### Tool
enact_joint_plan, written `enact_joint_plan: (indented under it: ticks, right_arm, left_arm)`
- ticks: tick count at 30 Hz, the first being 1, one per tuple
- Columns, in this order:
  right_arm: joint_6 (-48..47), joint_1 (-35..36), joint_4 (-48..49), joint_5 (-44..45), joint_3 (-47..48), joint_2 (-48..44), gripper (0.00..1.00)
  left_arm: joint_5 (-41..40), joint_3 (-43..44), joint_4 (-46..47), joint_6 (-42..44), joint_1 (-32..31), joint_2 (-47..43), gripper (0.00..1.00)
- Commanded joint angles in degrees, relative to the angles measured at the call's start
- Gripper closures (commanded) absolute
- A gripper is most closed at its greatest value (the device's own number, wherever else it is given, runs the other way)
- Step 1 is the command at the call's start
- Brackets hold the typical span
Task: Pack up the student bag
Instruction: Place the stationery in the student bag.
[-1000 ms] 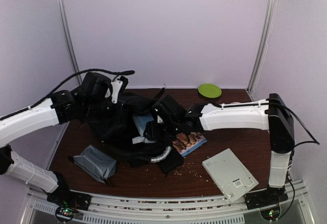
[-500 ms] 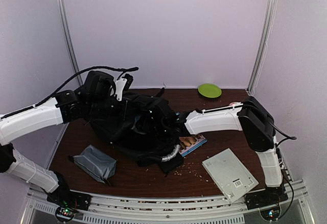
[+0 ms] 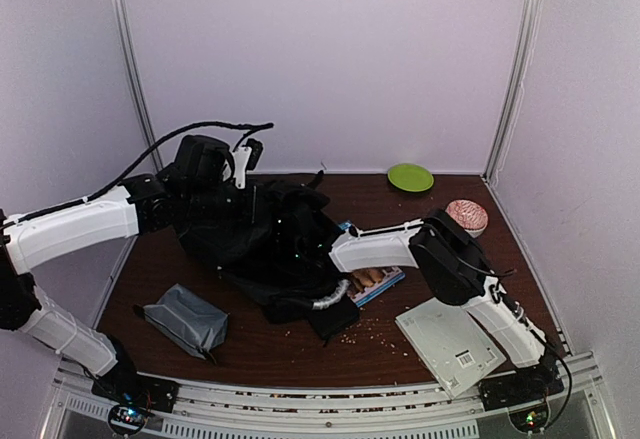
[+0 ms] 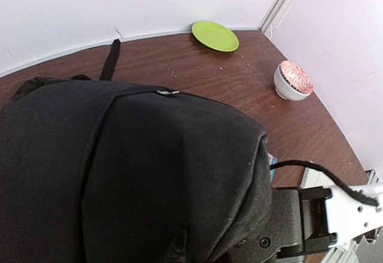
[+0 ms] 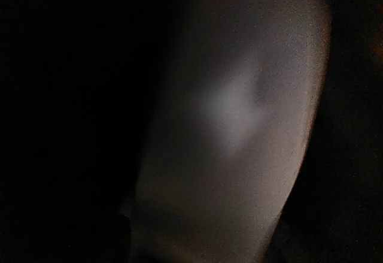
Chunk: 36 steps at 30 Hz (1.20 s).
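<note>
Student bag (image 3: 262, 241) gripped by left jaws; right jaws buried inside, state unclear.

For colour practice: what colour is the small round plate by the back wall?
The small round plate is lime green; left wrist view.

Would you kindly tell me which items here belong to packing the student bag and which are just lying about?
Job, probably: large black soft fabric student bag; small grey soft pouch; colourful glossy book; flat grey-white rectangular board with barcode.
Lying about, probably: round lime-green plate; white bowl with pink patterned top; scattered crumbs.
</note>
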Motion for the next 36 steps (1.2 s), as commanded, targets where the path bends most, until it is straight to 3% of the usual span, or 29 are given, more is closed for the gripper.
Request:
enact_joint_plan:
  ticks: [1,5,12,15,19,24,36]
  right_arm:
    - [2.64,0.21,7.55,-10.68,13.14,4.17,0.12]
    - [-0.73,0.18,7.01,-11.14,5.8,-1.49,0.0]
    - [-4.87,-0.09,6.24,-11.25,-8.4,-13.2,0.01]
    - [-5.97,-0.16,5.42,-11.1,-12.7,-16.99,0.01]
    - [-9.45,-0.45,1.88,-11.9,-15.25,-19.89,0.0]
    - [-12.74,-0.61,0.01,-13.71,-19.61,-23.32,0.0]
    - [-22.6,-0.31,-16.17,-13.03,-29.33,-38.18,0.03]
  left_arm:
    - [9.68,3.05,11.3,-1.12,-2.91,-0.05,1.0]
    - [6.6,3.42,9.28,-0.3,-2.8,-0.38,1.0]
    - [0.75,2.82,7.02,-2.38,-0.21,-1.92,1.0]
    - [3.11,0.71,9.77,-7.31,2.38,-2.18,1.0]
    - [5.23,-0.36,11.01,-11.42,3.97,-1.39,1.0]
    - [1.53,1.12,7.05,-10.32,5.0,-2.21,1.0]
    - [-0.08,0.61,8.61,-13.24,10.88,0.54,1.0]
